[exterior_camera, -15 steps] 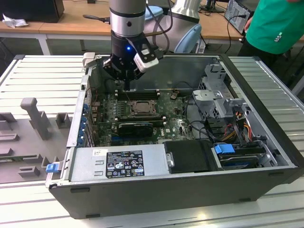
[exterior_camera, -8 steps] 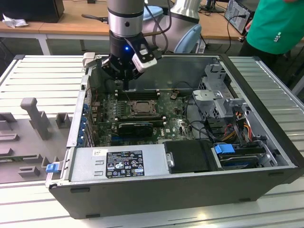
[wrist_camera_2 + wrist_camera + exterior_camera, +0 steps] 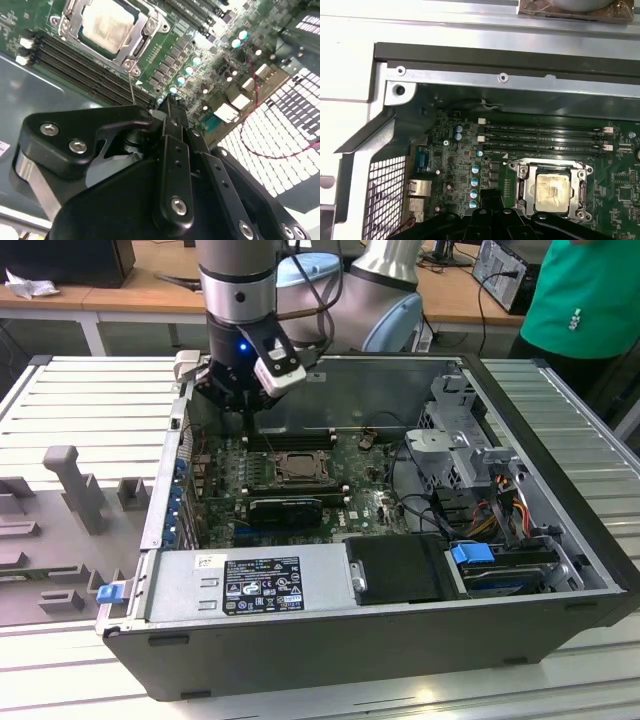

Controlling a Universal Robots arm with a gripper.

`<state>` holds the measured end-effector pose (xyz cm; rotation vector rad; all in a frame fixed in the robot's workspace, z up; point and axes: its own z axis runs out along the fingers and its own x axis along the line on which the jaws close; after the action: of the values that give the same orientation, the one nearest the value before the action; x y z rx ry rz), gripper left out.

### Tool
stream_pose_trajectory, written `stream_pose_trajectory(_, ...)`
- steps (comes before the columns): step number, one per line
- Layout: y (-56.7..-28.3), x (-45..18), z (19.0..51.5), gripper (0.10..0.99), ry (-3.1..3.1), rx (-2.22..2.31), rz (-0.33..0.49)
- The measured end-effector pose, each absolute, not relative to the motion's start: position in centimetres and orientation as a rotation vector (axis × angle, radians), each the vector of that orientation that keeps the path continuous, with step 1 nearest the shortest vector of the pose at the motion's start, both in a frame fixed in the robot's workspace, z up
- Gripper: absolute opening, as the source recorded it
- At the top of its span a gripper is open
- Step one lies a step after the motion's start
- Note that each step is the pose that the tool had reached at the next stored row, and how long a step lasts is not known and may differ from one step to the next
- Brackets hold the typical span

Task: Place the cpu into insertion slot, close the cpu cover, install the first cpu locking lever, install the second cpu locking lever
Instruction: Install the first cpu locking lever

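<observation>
Silvery-grey and smeared with a pale film, the cpu (image 3: pixel 107 25) lies flat in the insertion slot (image 3: pixel 300 468), face up, and the cpu cover (image 3: pixel 141 42) sits down around it so that the chip shows through the frame's square window; both wrist views show this. I judge the chip light, rigid and fragile underneath, best taken by its edges and never slid across the pins. The cover is thin stiff plate, and it looks closed rather than propped. A thin wire locking lever (image 3: pixel 131 87) stands up from the socket corner nearest the RAM slots (image 3: pixel 75 65). It looks springy and narrow, likely to slip off a flat pad, so its bent end seems the place to bear on.

The gripper (image 3: pixel 172 106) hangs just beside that lever, over the board between the socket and the rear ports, with its fingers pressed together and nothing visible between them. In the exterior view it stands low inside the open computer case (image 3: pixel 560 440), at the socket's far corner towards that view's left
</observation>
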<state>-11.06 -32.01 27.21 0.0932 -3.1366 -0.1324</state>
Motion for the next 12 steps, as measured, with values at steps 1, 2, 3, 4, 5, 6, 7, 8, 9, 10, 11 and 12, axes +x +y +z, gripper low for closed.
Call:
stream_pose_trajectory(1,-31.8,-11.1,26.9,0.106,-3.137,0.093,-0.133)
stream_pose_trajectory(2,-31.4,-11.1,26.6,0.106,-3.136,0.093,-0.134)
stream_pose_trajectory(3,-30.8,-11.1,26.2,0.106,-3.137,0.093,-0.136)
stream_pose_trajectory(4,-30.5,-11.1,26.1,0.106,-3.137,0.093,-0.136)
stream_pose_trajectory(5,-30.3,-11.1,25.9,0.106,-3.136,0.093,-0.137)
stream_pose_trajectory(6,-30.1,-11.1,25.8,0.106,-3.137,0.093,-0.137)
stream_pose_trajectory(7,-29.8,-11.0,25.6,0.106,-3.137,0.093,-0.137)
stream_pose_trajectory(8,-29.6,-10.9,25.6,0.106,-3.137,0.093,-0.137)
stream_pose_trajectory(9,-29.5,-10.7,25.5,0.106,-3.136,0.093,-0.137)
stream_pose_trajectory(10,-29.3,-10.3,25.5,0.106,-3.136,0.093,-0.137)
stream_pose_trajectory(11,-29.3,-10.0,25.5,0.106,-3.137,0.093,-0.137)
stream_pose_trajectory(12,-29.3,-9.3,25.4,0.106,-3.136,0.092,-0.137)
